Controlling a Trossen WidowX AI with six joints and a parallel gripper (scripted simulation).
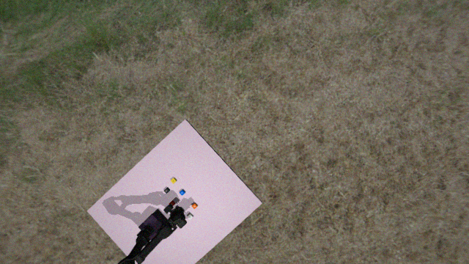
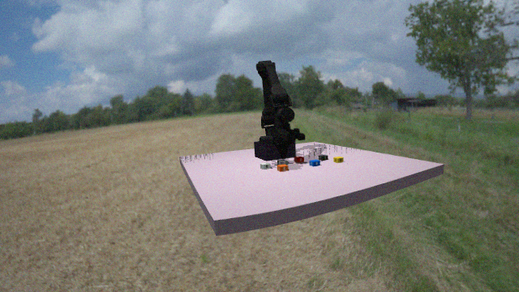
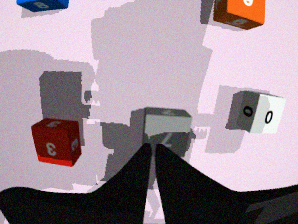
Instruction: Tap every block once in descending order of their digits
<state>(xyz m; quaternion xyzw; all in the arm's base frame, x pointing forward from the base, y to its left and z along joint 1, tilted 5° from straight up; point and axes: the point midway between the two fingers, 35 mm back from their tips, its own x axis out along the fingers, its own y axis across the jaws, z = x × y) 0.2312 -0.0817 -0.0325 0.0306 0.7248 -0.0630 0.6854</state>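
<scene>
"Where is your claw?" my spotter asks

"I have the gripper [image 1: 178,217] [image 2: 282,156] [image 3: 152,149] down low at the grey block [image 2: 282,162] [image 3: 167,122], the one with the 7. In the wrist view its tips overlap the block's printed face. They look about at the block, though from here I can't fairly say whether they touch it."

"Open or closed?"

"Closed, the two tips practically together, and I have nothing between them. The grey block sits on the table [image 1: 220,183] [image 2: 324,182] [image 3: 282,55]."

"And the others?"

"Going by the exterior view, the white block [image 1: 190,215] [image 2: 265,166] [image 3: 270,114], marked 0, is farthest left. The orange block [image 1: 194,205] [image 2: 282,168] [image 3: 237,12] is on the near side of the grey one; its digit is cut off at the top of my wrist picture. The red block [image 1: 172,203] [image 2: 299,160] [image 3: 56,142], a 3, sits right of the grey."

"Farther right?"

"The blue block [image 1: 182,192] [image 2: 315,162] [image 3: 42,4] is right of the red and nearer, then the black block [image 1: 167,190] [image 2: 323,157] farther back, and the yellow block [image 1: 174,180] [image 2: 338,160] is last on the right. My arm [image 1: 146,235] [image 2: 276,91] hides the grey block from the top camera"
</scene>
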